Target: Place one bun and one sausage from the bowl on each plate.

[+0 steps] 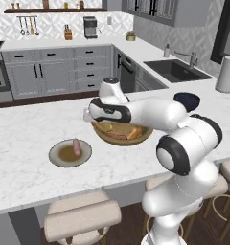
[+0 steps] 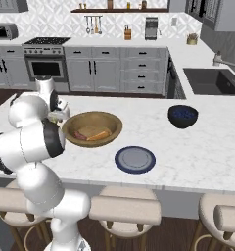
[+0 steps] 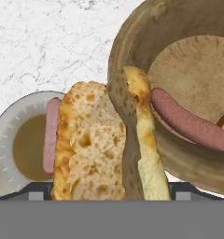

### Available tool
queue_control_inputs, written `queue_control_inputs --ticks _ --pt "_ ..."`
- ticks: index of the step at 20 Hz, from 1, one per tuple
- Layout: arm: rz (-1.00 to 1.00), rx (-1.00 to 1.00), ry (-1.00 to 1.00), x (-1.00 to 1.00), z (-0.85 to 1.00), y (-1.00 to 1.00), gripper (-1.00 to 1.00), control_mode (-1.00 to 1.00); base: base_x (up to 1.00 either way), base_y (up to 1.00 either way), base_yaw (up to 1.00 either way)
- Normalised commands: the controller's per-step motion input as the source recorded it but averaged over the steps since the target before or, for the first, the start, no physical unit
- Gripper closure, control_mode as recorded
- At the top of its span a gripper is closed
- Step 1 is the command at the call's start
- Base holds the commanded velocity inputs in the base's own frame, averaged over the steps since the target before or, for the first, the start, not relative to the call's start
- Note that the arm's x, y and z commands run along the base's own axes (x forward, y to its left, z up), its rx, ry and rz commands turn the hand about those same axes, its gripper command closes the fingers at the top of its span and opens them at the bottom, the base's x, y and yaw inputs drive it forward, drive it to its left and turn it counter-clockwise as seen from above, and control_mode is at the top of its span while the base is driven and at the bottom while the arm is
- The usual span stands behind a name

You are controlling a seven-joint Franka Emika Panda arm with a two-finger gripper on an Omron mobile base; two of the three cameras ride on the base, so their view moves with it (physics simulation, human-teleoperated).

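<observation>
Closest to the hand camera, a split bun (image 3: 104, 140) stands between the fingers, which are spread wide around it and appear to be holding it; their tips are hidden at its base, so how firmly it is pinched cannot be told. Just beyond it, on the white marble surface (image 1: 21, 139), lies the pale beige plate (image 3: 11, 140) with one sausage (image 3: 51, 135) already on it, and beside that the wooden bowl (image 3: 132, 42) with another sausage (image 3: 188, 123) inside. From the left base view the gripper (image 1: 90, 115) sits between that plate and the bowl's rim. The dark blue-grey plate (image 2: 135, 160) lies bare, farther along the surface. My worry is the bun: it is soft and split, so it could fold, slip or tip out on the way across, or come down on the plate's sausage and roll it off the rim. A low pass could also catch the bowl's edge. No labels, brands or readable writing can be made out anywhere.
</observation>
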Motion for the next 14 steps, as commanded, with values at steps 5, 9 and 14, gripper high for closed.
queue_control_inputs --ticks 5,9,14 --pt "0.04 0.0 0.0 -0.41 -0.13 1.0 1.0 -1.0 0.0 0.0 0.0" --pt "0.0 0.0 0.02 -0.09 -0.31 1.0 1.0 -1.0 0.0 0.0 0.0" --pt "0.06 -0.07 0.16 0.18 -0.47 0.77 1.0 -1.0 0.0 0.0 0.0"
